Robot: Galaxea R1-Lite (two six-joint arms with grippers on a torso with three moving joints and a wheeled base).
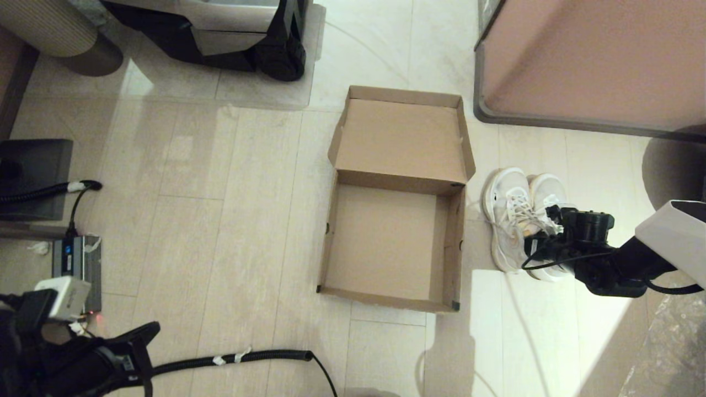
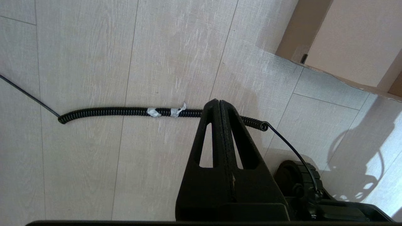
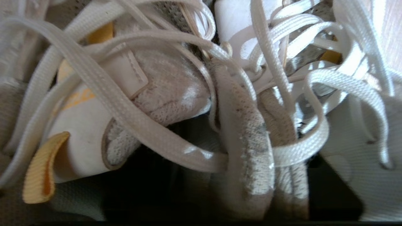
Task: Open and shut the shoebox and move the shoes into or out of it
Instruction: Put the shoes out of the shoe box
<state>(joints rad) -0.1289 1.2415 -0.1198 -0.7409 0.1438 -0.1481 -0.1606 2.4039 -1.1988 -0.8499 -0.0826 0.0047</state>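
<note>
Left gripper (image 2: 220,105): nearest my head camera, well above the floor (image 1: 220,220) by a coiled black cable (image 2: 125,111); I see its fingers pressed together, holding nothing.
Right gripper (image 1: 543,234): down on the shoes (image 1: 521,218) at their heel ends; it stands about half open; I cannot tell whether it grips.
Shoes: side by side on the floor, just right of the shoebox (image 1: 394,201).
Shoebox: lid flapped back, inside bare.

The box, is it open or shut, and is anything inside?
Open and empty. The box has its lid flipped back, and only bare cardboard shows inside. The shoes stand beside it.
</note>
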